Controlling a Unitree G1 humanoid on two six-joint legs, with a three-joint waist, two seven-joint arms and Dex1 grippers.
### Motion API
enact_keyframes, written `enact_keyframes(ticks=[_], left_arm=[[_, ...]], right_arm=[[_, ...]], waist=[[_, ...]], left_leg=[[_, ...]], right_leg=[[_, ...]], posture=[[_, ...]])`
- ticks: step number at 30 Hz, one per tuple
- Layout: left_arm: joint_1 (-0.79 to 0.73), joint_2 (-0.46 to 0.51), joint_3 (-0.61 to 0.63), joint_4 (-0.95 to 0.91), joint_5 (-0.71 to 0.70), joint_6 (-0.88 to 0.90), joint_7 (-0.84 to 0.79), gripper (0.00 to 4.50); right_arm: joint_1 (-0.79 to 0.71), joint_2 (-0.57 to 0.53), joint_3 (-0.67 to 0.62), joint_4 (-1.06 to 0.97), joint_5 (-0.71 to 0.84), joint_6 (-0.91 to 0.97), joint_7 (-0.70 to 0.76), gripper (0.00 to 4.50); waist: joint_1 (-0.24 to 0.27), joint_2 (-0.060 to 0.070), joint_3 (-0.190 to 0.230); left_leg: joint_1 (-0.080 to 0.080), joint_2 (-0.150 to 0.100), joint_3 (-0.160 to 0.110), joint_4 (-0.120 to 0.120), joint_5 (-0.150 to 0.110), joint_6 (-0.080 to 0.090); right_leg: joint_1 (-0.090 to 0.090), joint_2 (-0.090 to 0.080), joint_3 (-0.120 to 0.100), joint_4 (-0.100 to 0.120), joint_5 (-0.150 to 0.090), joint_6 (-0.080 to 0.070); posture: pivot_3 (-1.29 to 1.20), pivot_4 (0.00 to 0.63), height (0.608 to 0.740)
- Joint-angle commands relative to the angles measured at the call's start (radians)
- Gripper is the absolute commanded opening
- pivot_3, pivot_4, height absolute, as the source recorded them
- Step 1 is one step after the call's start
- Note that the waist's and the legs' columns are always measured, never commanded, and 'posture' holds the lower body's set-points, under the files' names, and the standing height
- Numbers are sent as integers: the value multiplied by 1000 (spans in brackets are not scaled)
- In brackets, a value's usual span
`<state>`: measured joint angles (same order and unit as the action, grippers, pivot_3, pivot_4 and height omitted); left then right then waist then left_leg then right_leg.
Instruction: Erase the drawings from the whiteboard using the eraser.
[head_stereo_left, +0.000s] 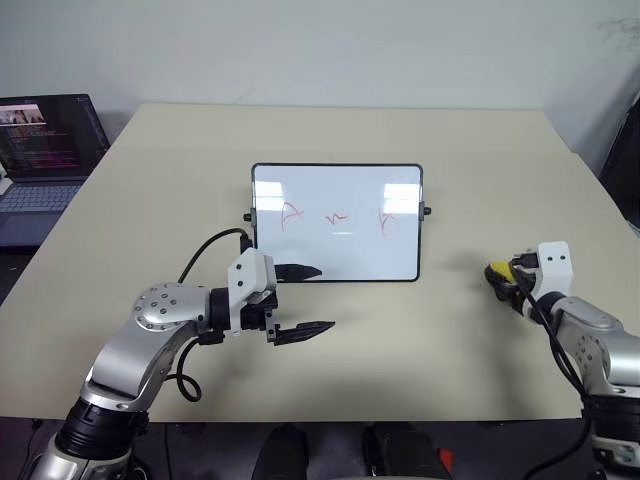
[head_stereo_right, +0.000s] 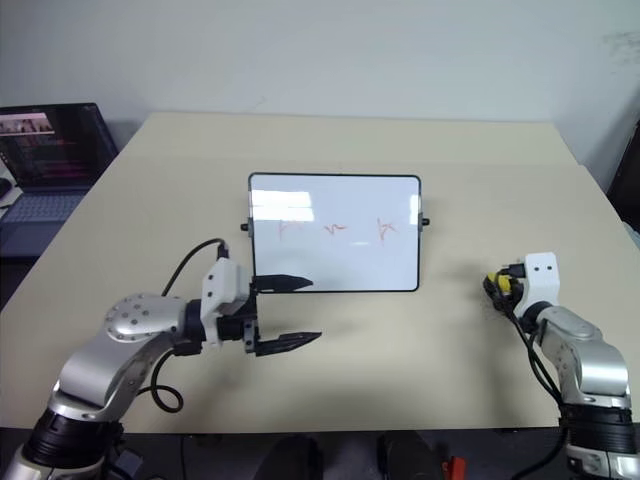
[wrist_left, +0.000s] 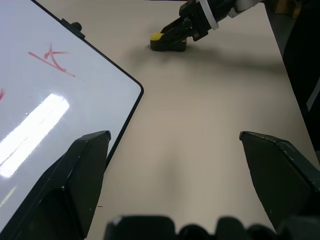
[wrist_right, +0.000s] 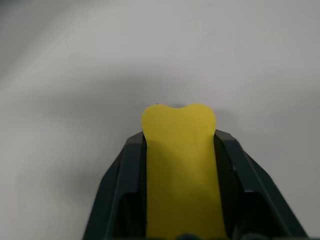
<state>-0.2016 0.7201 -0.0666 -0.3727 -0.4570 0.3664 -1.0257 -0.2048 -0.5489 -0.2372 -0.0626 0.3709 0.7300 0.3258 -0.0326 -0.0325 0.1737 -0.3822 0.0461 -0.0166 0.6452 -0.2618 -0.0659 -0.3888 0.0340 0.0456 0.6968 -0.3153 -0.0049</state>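
Right now the right gripper (wrist_right: 181, 150) pinches the eraser (wrist_right: 180, 165), a smooth yellow block w/ a rounded, slightly notched end, black underneath, low on the matte beige table (head_stereo_left: 400, 350). Both black fingers (wrist_right: 125, 190) press its long sides; bare tabletop ahead of the tip. The whiteboard (head_stereo_left: 337, 222) sits well to the left of that hand: glossy white, thin black frame w/ rounded corners, small black side knobs, glare streak across it. Drawings (head_stereo_left: 338, 216), three thin red scribbles in a row, unwiped. The left gripper (head_stereo_left: 300, 302) is spread wide, nothing between its pointed fingers, just off the board's near-left corner; the upper finger overlaps the board's bottom edge. A laptop (head_stereo_left: 45, 150) lies far beyond it, off the table's left edge.
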Motion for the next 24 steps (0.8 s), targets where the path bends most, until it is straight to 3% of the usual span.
enact_keyframes(ticks=[1,12,21,24], left_arm=[[11,3,56,-28,-14,22,44,4500],[165,32,163,-119,-35,97,132,4500],[151,32,108,-189,-57,75,86,4500],[115,32,87,-184,-54,62,59,4500]], right_arm=[[-8,6,-27,-32,14,-12,14,1320],[59,34,-15,-246,87,54,43,1320],[61,45,23,-174,19,0,24,1320],[66,44,29,-171,8,-6,31,2282]], waist=[[0,0,0],[1,1,1],[2,1,1],[2,1,1]], left_leg=[[0,0,0,0,0,0],[0,0,-6,0,0,0],[0,0,-6,0,0,0],[0,0,-5,0,0,0]], right_leg=[[0,0,0,0,0,0],[0,0,0,0,0,0],[0,-1,0,0,0,0],[0,0,-1,0,0,0]], posture=[[0,150,740],[0,150,740],[0,150,740],[0,150,740]])
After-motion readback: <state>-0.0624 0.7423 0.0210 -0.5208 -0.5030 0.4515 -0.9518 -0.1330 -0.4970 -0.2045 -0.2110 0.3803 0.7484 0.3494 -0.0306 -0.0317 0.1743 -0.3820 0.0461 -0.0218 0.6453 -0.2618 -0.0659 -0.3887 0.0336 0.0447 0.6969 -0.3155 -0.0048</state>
